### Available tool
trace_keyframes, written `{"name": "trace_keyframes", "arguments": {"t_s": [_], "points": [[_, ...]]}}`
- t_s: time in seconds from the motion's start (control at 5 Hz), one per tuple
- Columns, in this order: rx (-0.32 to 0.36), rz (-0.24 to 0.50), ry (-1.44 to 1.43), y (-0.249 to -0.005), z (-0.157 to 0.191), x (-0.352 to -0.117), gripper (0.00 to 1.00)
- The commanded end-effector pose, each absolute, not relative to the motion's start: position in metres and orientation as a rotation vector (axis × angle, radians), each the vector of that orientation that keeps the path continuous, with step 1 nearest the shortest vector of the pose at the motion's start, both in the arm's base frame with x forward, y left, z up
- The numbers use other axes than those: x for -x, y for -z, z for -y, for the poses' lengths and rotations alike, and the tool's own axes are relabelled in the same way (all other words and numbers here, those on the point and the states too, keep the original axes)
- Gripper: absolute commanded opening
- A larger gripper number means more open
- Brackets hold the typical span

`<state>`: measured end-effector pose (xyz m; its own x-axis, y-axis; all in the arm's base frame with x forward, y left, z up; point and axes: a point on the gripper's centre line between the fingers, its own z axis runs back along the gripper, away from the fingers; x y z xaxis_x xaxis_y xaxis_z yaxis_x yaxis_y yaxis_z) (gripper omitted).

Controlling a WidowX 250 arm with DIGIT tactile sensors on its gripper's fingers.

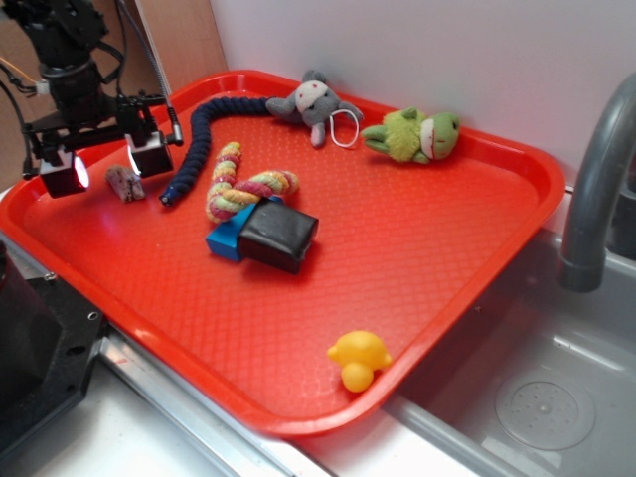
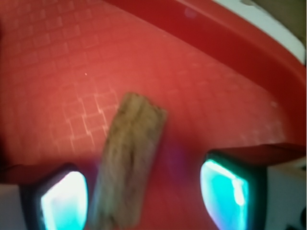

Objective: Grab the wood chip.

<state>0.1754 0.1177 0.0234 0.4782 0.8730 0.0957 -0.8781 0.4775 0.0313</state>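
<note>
The wood chip (image 1: 125, 183) is a small flat brown-grey sliver lying on the red tray (image 1: 417, 248) near its far left rim. My gripper (image 1: 107, 165) hangs just over it, jaws open, one finger on each side. In the wrist view the wood chip (image 2: 128, 158) lies lengthwise between the two glowing pads (image 2: 64, 201), closer to the left one, with a gap to the right pad. It rests on the tray floor (image 2: 72, 62) and is not clamped.
A dark blue braided rope (image 1: 194, 149) lies just right of the gripper. A coloured rope (image 1: 238, 189), a black and blue block (image 1: 266, 237), a grey plush (image 1: 313, 104), a green plush (image 1: 417, 134) and a yellow duck (image 1: 358, 360) lie on the tray. A sink and faucet (image 1: 596, 189) stand right.
</note>
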Motion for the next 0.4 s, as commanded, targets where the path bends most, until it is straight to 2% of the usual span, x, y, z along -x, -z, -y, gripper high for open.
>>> {"name": "trace_keyframes", "arguments": {"t_s": [0.0, 0.2], "points": [[-0.096, 0.062, -1.045, -0.013, -0.109, -0.187, 0.96], [-0.076, 0.09, -1.025, -0.016, -0.104, -0.175, 0.0]]}}
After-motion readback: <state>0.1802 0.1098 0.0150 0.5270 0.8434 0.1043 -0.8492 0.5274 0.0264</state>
